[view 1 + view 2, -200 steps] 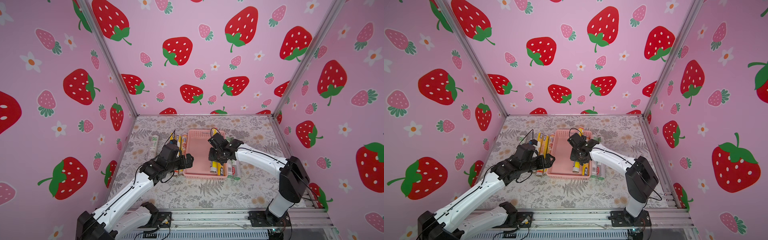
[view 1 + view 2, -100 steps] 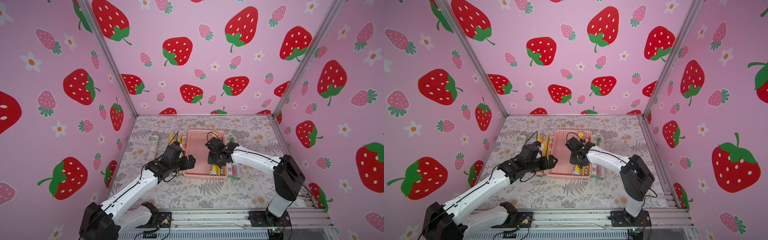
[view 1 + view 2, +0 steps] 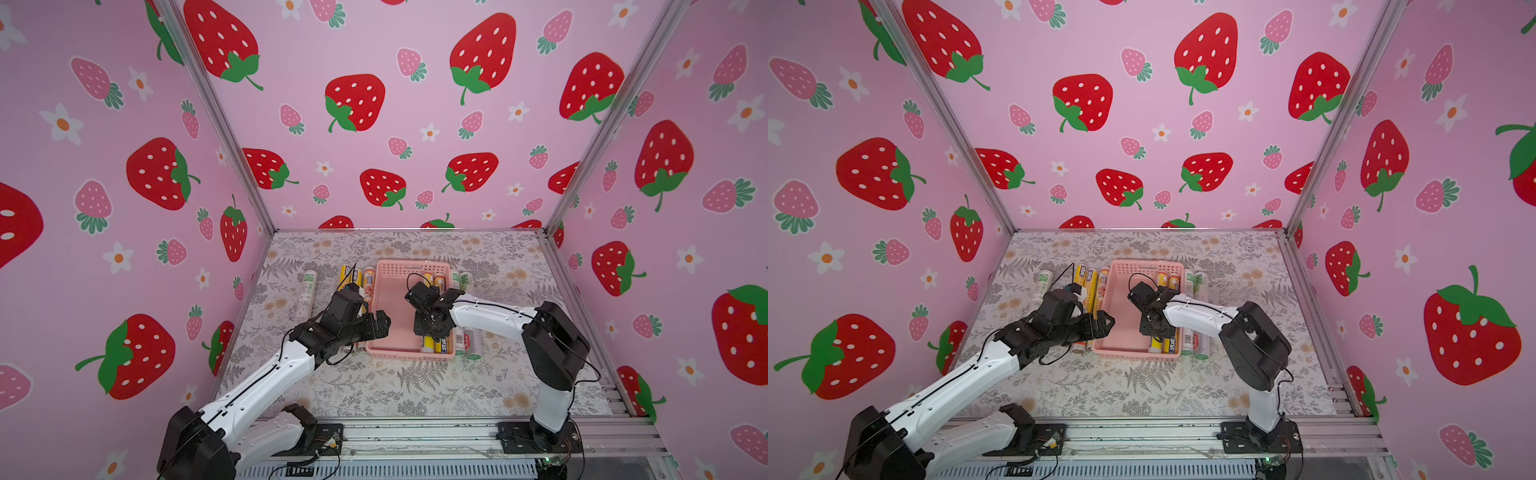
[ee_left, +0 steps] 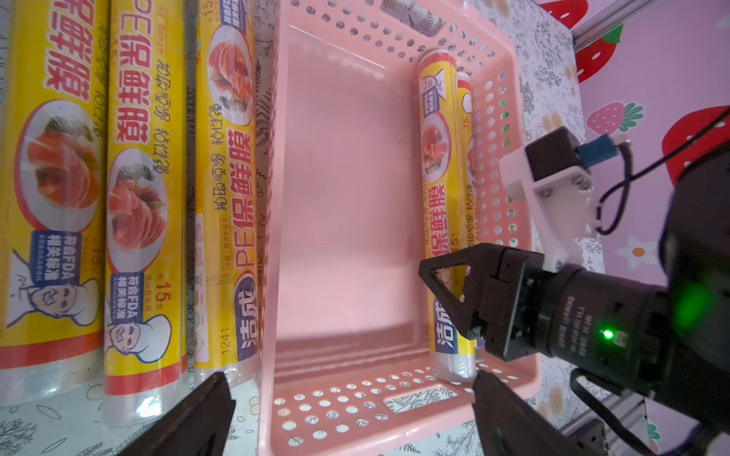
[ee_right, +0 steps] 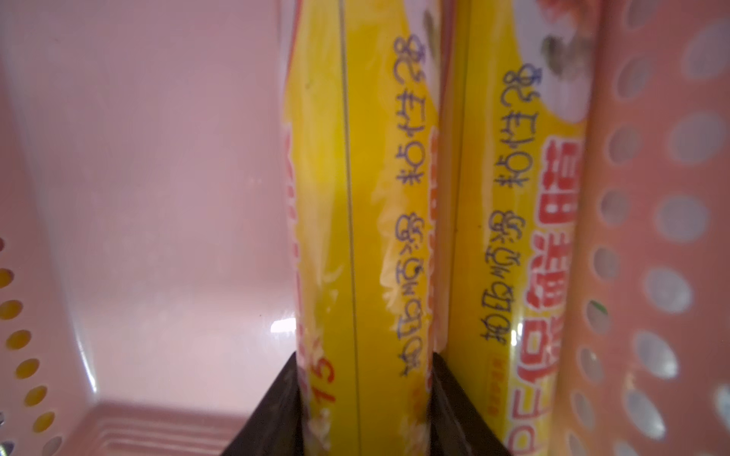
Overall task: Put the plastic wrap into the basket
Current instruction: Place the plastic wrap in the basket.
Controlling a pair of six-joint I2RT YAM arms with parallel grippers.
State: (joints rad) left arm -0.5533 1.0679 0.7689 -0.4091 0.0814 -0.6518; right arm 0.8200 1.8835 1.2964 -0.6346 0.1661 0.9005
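With the right gripper [image 5: 363, 367] clamped on a slim yellow printed plastic-wrap roll [image 5: 355, 197] low inside the shallow pink perforated plastic basket [image 4: 355, 410] and the left gripper [image 4: 349, 379] spread wide at its rim, I'd worry the finger [image 5: 454, 406] wedged against the neighbouring yellow roll [image 5: 513, 197] drags it askew on release.

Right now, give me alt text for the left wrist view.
The right pincer grips a yellow roll inside the pink basket, beside a second roll against the perforated wall. Three more yellow rolls lie on the floral table outside the opposite wall; the open left pincer frames the view.
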